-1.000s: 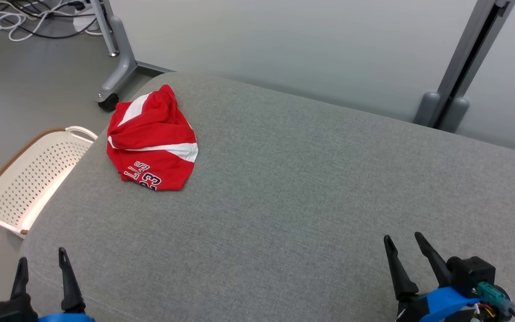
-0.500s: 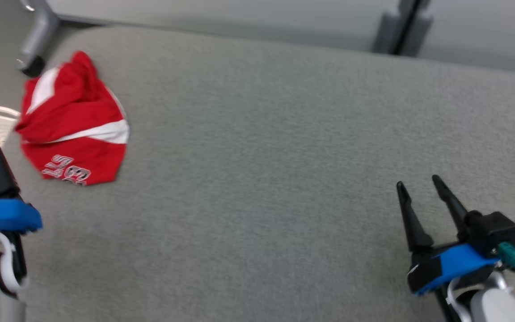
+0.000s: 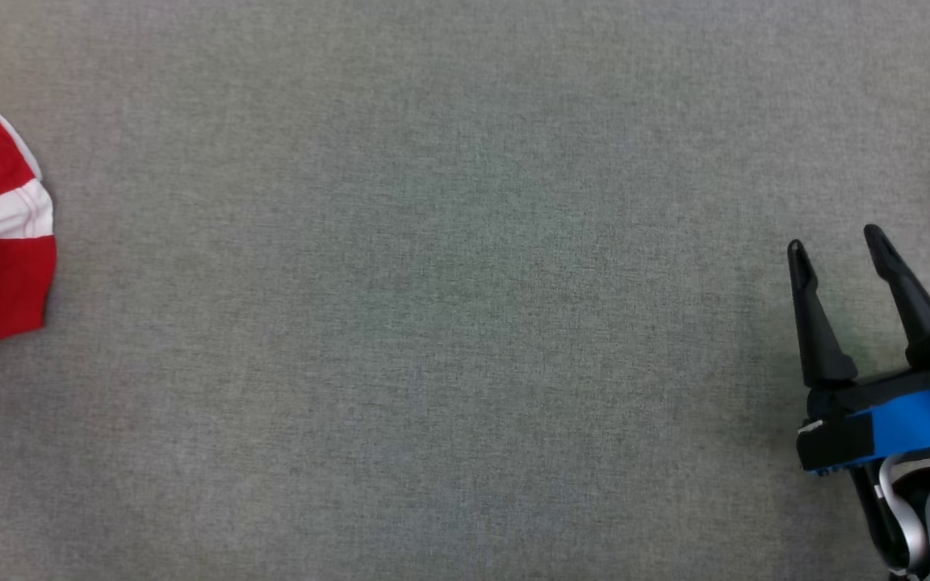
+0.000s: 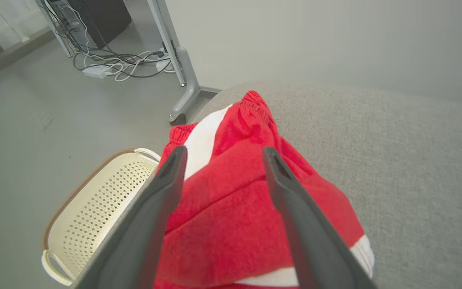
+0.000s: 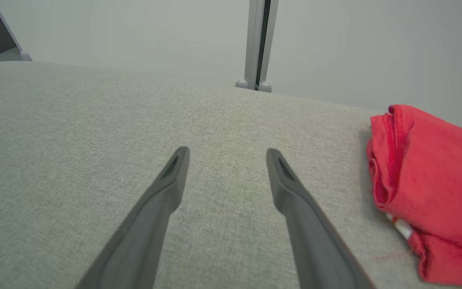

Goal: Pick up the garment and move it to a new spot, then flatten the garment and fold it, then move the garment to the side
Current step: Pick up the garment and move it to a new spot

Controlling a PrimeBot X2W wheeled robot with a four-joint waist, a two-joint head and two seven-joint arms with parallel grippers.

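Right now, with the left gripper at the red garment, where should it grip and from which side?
Probably the raised fold across the red garment, coming from above with the open left gripper: cloth humps there, while its edges lie flat on the grey cushion.

A grey woven-fabric surface (image 3: 449, 323) spreads wide, its far edge meeting a plain pale wall (image 5: 134, 32) where a grey upright post (image 5: 258, 40) stands on rounded feet. Off its left corner, the smooth grey floor (image 4: 22, 120) holds a cream perforated basket (image 4: 94, 208), a metal stand leg (image 4: 186, 96) and tangled cables (image 4: 110, 66).
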